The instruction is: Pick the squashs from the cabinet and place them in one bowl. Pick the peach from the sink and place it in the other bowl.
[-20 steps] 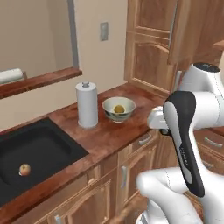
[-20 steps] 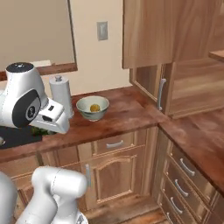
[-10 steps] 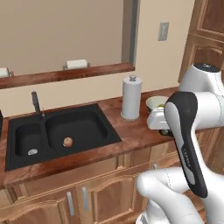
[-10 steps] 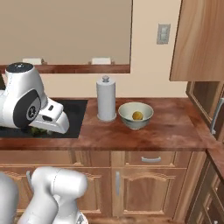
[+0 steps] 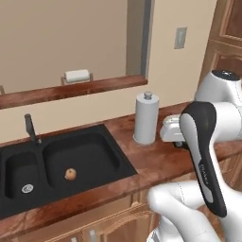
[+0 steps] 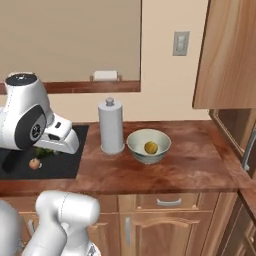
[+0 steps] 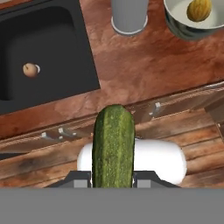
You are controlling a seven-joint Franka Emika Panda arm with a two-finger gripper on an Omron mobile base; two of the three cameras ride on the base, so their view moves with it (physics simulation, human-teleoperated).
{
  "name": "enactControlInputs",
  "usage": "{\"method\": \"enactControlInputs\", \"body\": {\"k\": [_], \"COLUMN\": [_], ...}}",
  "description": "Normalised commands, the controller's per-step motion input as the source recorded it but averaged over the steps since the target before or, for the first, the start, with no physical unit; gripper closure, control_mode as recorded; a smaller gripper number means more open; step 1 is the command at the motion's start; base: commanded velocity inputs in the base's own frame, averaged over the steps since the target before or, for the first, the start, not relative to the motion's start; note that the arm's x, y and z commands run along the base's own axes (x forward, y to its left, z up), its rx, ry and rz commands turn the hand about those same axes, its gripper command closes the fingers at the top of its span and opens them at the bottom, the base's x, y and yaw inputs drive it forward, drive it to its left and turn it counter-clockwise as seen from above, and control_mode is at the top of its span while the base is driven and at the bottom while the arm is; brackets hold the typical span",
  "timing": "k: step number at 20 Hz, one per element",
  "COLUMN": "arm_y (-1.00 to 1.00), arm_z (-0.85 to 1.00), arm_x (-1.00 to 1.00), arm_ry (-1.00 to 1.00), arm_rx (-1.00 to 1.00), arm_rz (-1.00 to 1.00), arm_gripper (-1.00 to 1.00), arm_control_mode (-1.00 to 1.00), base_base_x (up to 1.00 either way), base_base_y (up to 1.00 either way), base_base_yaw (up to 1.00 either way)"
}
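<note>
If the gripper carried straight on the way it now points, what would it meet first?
The gripper, shut on the dark green squash, points down at the cabinet fronts below the counter edge. Probably a drawer front comes first; depth is unclear.

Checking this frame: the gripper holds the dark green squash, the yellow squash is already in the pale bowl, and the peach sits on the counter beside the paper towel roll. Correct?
Not quite. The peach lies in the black sink, in its large basin, not on the counter; the hand view shows it. The rest holds: the gripper is shut on the dark green squash, and the yellow squash lies in the pale bowl.
</note>
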Motion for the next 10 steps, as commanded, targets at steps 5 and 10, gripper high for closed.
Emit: {"method": "enactControlInputs", "body": {"k": [5,10], "arm_y": [0.00,0.00], "arm_z": [0.00,0.00], "arm_x": [0.00,0.00], "arm_ry": [0.00,0.00], "arm_rx": [0.00,0.00], "arm_rz": [0.00,0.00], "arm_gripper": [1.00,1.00], "arm_control_mode": [1.00,1.00], "base_base_x": [0.90,0.07], "base_base_y": [0.00,0.00], "base_base_yaw": [-0.03,0.00]}}
